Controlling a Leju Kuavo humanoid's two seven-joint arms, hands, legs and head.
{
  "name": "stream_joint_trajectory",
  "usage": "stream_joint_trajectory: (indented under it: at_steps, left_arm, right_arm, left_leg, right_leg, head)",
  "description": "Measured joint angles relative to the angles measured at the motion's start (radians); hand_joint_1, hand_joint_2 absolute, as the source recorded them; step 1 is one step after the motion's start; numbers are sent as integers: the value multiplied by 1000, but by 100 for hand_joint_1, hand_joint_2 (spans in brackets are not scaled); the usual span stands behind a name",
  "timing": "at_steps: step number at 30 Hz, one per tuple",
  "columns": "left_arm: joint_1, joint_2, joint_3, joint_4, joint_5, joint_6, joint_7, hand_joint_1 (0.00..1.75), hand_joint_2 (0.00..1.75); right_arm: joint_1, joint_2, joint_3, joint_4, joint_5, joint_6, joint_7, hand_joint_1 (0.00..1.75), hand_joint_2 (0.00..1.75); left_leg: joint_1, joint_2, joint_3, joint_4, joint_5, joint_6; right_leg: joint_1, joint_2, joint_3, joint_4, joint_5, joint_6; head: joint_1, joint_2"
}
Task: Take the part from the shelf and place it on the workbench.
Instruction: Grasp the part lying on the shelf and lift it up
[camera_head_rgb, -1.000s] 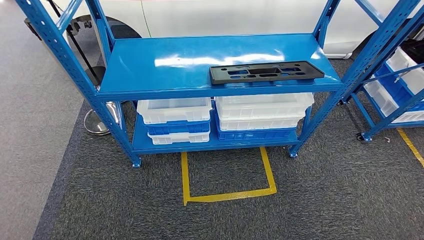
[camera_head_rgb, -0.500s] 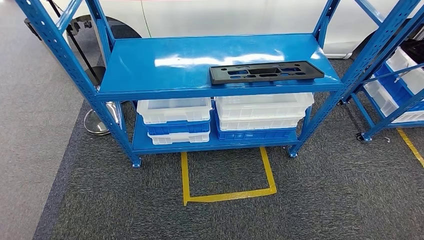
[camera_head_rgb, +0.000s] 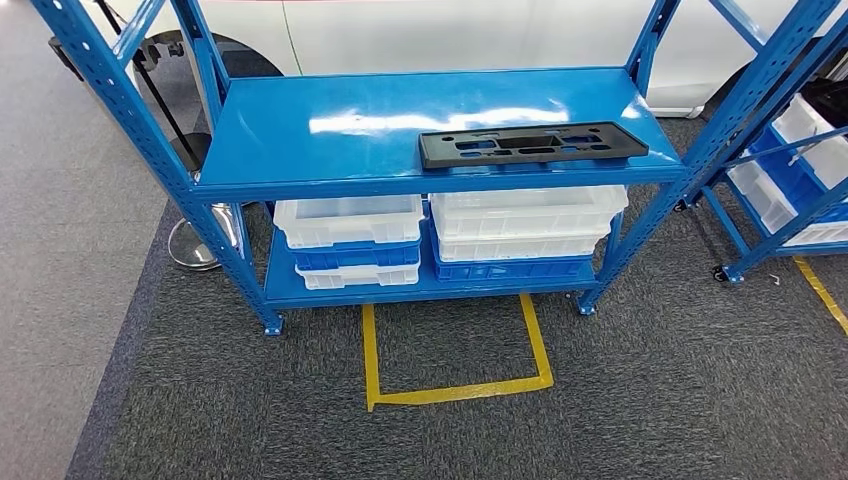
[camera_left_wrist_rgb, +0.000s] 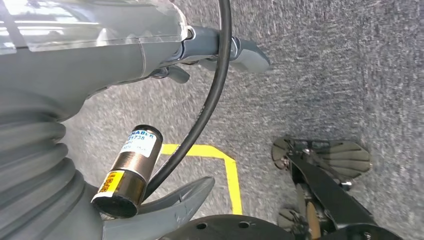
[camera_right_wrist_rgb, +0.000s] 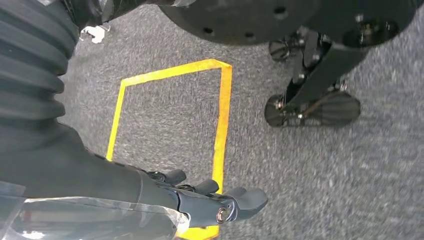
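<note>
1. Part location: the flat black rectangular plastic part w/ cut-out slots (camera_head_rgb: 533, 144) lies flat on the top deck of the blue steel shelf rack (camera_head_rgb: 300, 130), toward the deck's right-front, its long side approx. parallel to the front edge. Nothing touches it.

2. Lower deck: stacked translucent white plastic bins (camera_head_rgb: 349, 220) on the left, w/ blue bins between them; a wider stack of white bins (camera_head_rgb: 528, 215) on the right, just beside the first stack.

3. Floor: dark grey carpet (camera_head_rgb: 650, 400) in front of the rack. A yellow tape outline (camera_head_rgb: 455, 390), open toward the rack, is marked on it directly below the front edge. Lighter grey flooring runs along the left side. A second blue rack w/ white bins (camera_head_rgb: 790, 190) stands at the right edge. A white car body panel (camera_head_rgb: 450, 35) is behind the rack.

4. Left hand (camera_left_wrist_rgb: 220, 50): hangs above the carpet, near the yellow tape corner. Fingers (camera_left_wrist_rgb: 250, 55) lie roughly straight and apart from the thumb; holds nothing.

5. Right hand (camera_right_wrist_rgb: 210, 200): hangs over the tape outline on the carpet. Fingers (camera_right_wrist_rgb: 247, 197) are extended, lightly spread; holds nothing.

6. Both hands are well apart from the part.
</note>
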Motion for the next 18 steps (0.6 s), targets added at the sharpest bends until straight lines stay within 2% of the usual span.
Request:
stream_joint_trajectory:
  at_steps: [4, 18]
  left_arm:
    - [12, 11, -27, -15, 53, -13, -9, 0, 175]
    - [19, 20, -53, -28, 60, -17, -11, 0, 175]
  right_arm:
    - [12, -5, 33, -14, -15, 21, -11, 0, 175]
    - [20, -11, 68, -29, -18, 26, -11, 0, 175]
  left_leg:
    - [0, 0, 0, 0, 0, 0]
    - [0, 0, 1, 0, 0, 0]
  right_leg:
    - [0, 0, 0, 0, 0, 0]
    - [0, 0, 0, 0, 0, 0]
  head:
    - [0, 0]
    - [0, 0]
